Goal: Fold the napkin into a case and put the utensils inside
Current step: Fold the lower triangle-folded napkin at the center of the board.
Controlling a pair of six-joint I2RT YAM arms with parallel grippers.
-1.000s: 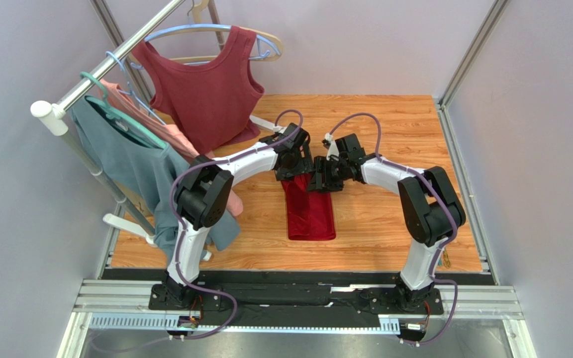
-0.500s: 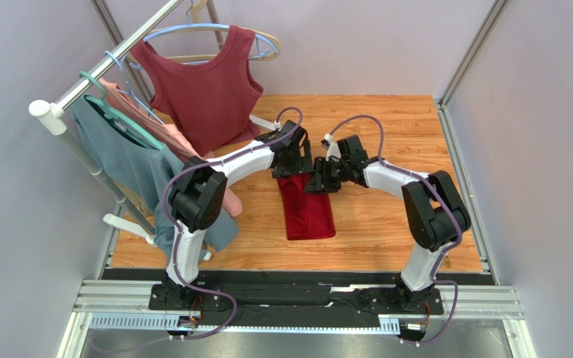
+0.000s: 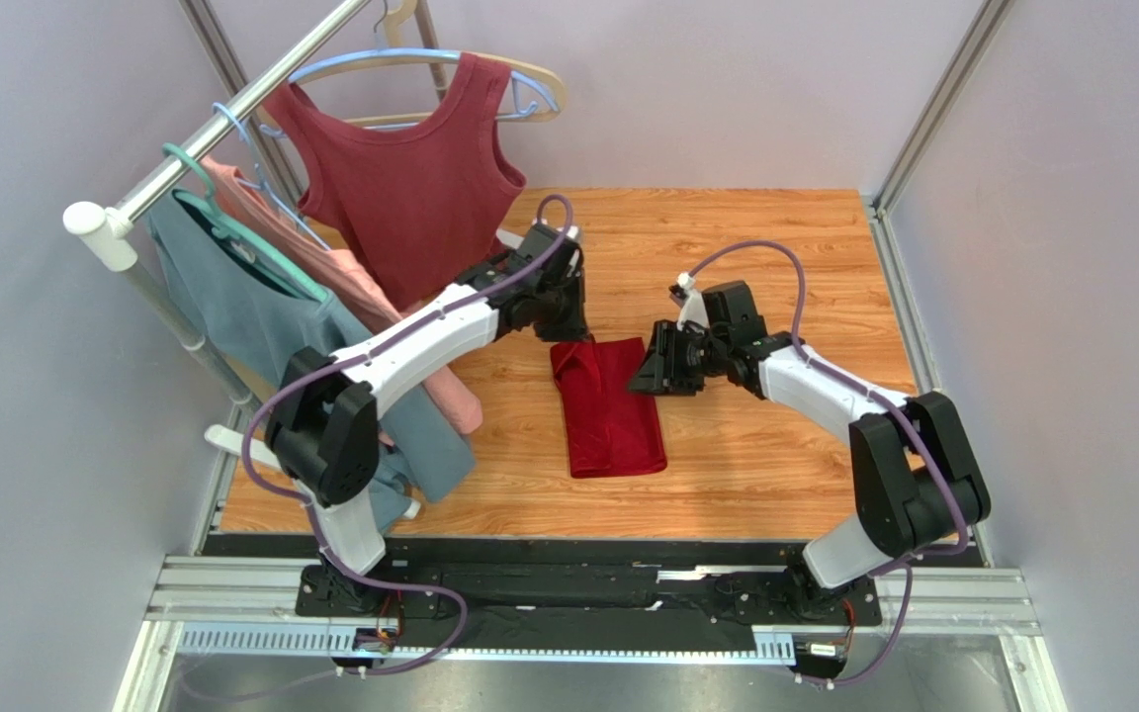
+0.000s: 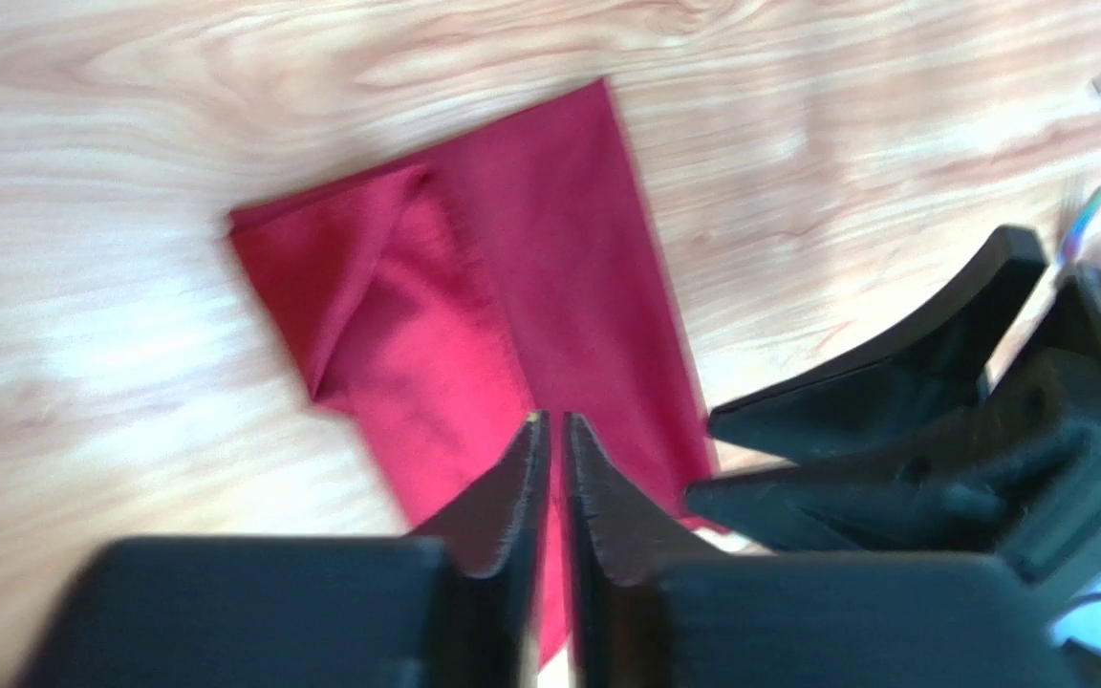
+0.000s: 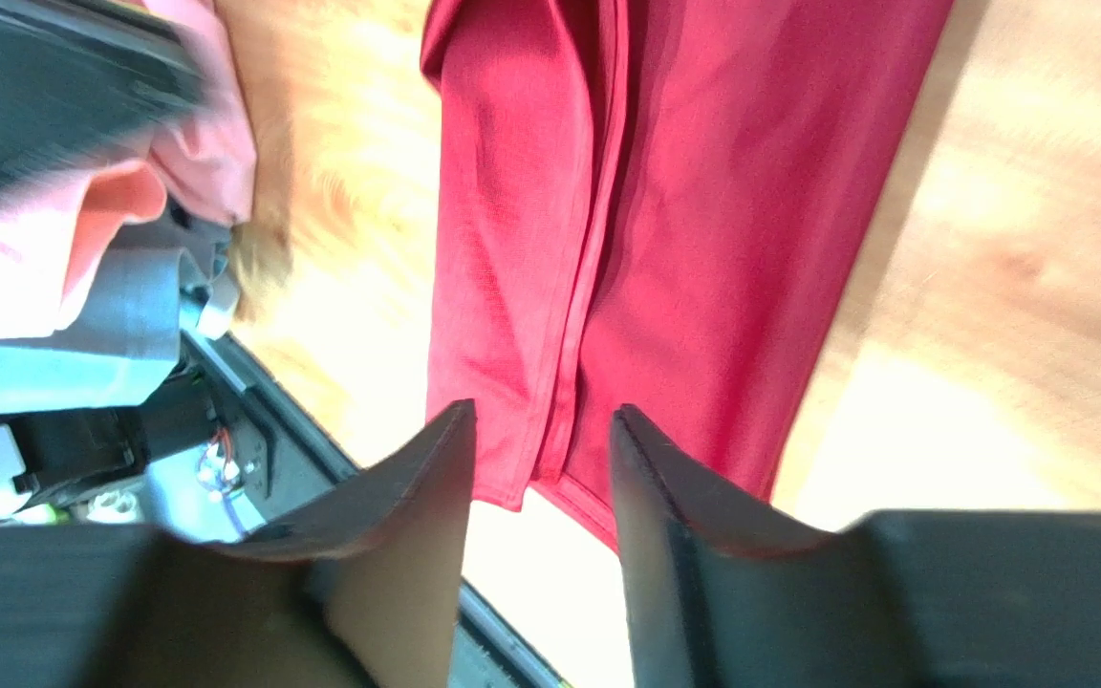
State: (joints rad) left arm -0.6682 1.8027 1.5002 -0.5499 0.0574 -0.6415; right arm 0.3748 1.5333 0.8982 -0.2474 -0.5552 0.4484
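The napkin [image 3: 613,413], folded into a narrow crimson oblong with one flap lapped along its length, lies flat on the table [image 3: 769,460]. At the napkin's far left corner I see the left gripper [image 3: 567,327] with its jaws drawn almost together on nothing. By the napkin's far right corner, the right gripper [image 3: 647,374] has its jaws parted and empty.

The napkin [image 4: 513,316] is thin crimson cloth, faintly shiny, with stitched hems. The table [image 3: 769,238] is smooth, lightly glossy wood-grain. The right gripper [image 5: 542,416] looks matt black plastic. The maroon tank top [image 3: 412,178] is duller cloth.
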